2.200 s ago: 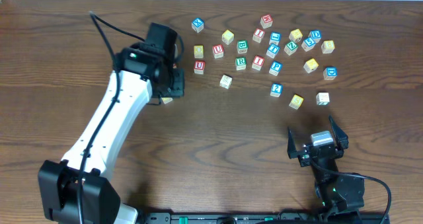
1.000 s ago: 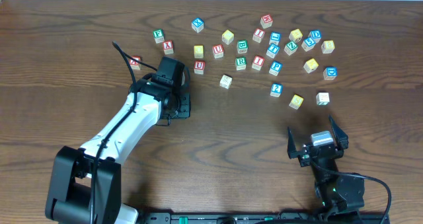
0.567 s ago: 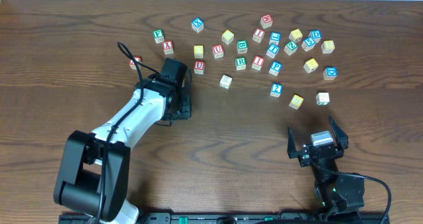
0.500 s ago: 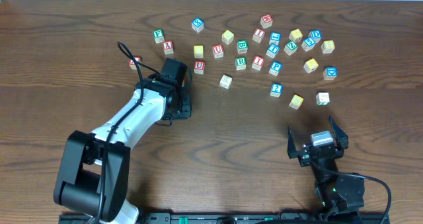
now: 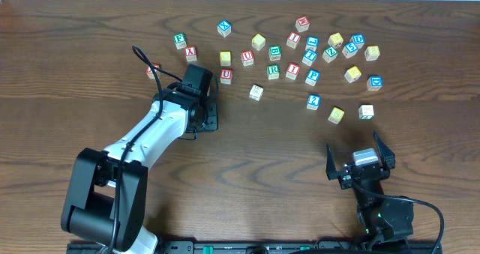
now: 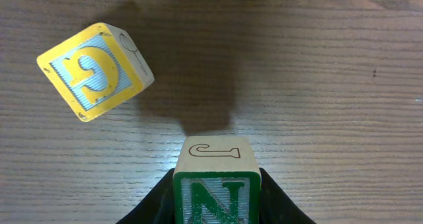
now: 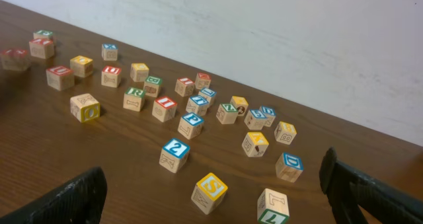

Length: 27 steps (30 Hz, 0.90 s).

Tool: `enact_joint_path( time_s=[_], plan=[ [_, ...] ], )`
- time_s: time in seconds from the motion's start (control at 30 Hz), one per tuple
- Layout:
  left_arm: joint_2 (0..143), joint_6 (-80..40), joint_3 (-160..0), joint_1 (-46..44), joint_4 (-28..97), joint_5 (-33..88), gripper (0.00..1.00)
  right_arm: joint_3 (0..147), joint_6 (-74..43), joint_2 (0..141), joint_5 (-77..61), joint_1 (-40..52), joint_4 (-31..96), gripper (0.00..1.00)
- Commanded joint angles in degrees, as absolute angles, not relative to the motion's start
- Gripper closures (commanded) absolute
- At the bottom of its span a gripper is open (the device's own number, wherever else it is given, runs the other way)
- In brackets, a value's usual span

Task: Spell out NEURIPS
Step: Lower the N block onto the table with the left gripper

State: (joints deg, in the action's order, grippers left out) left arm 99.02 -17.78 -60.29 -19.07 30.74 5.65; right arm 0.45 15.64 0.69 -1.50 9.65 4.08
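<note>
- While my left tool (image 5: 205, 116) is clamped narrow on the N cube (image 6: 216, 184), green N face toward the wrist camera, the step in hand is placing the first letter; cube sits low over the counter (image 5: 90, 29); can't tell if it touches the wood
- N cube is below and left of the U cube (image 5: 226, 76), near it but apart; a yellow cube (image 6: 94, 71) lies tilted ahead-left in the wrist view, apart from mine
- Row as I read it: U, then a gap, then R cube (image 5: 273, 71), I cube (image 5: 292, 70), P cube (image 5: 313, 77), roughly in line; S cube (image 7: 209, 192) is off to the right, well apart from P; I can't make out E among the loose cubes (image 5: 330, 48) at the far right
- My right tool (image 5: 360, 164) is spread wide, holding nothing, parked near the counter's front edge
- Judgement: early in the task; N not set, E and S not in line
- Next move calls for: lower N onto the wood right where it is, below and left of U; keep the letter readable; set it flat, then let go without nudging U or the yellow cube
</note>
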Motion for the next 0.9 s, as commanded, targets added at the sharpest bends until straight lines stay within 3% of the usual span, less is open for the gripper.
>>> enact_joint_path(
  time_s=[0.0, 0.87],
  plan=[
    [100.01, -17.91, -59.57, -19.11, 30.76, 3.81, 0.83, 0.32, 14.83, 0.38, -1.04, 8.93, 4.29, 0.01],
    [102.87, -17.63, -59.57, -19.11, 32.03, 1.89, 0.83, 0.32, 14.83, 0.38, -1.04, 8.93, 4.32, 0.01]
  ],
)
